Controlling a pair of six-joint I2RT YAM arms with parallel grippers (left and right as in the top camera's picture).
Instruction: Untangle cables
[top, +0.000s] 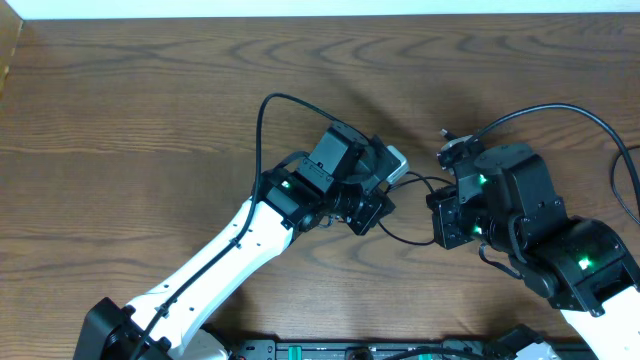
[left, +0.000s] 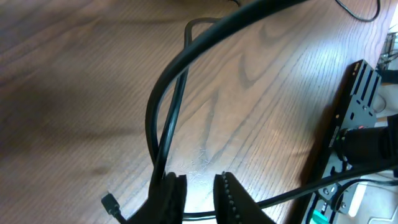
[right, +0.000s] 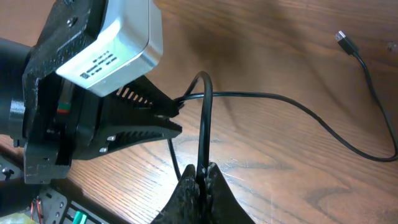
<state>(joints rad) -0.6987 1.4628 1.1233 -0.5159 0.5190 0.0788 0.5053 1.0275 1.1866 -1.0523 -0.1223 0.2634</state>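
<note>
Item: black cable (right: 273, 96). Thin; judged light, limp and slick. It lies looped right of the desk's (top: 150, 100) middle.
Right gripper (right: 202, 177): jaws pinched on its raised loop.
Left gripper (left: 200, 182): jaws narrow, gap showing, cable alongside.
Best hold, likely: mid-run, clear of the plug (right: 342, 38).

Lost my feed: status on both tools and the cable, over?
Right tool shut on thin black cable. Left tool slightly open beside same cable, no grip confirmed. Plug end free on brown wooden table. Nothing blocking.

Right claw (right: 200, 180) tight on black cable (right: 280, 99), left claw (right: 178, 117) just beside its loop, over wooden table (right: 280, 186).
</note>
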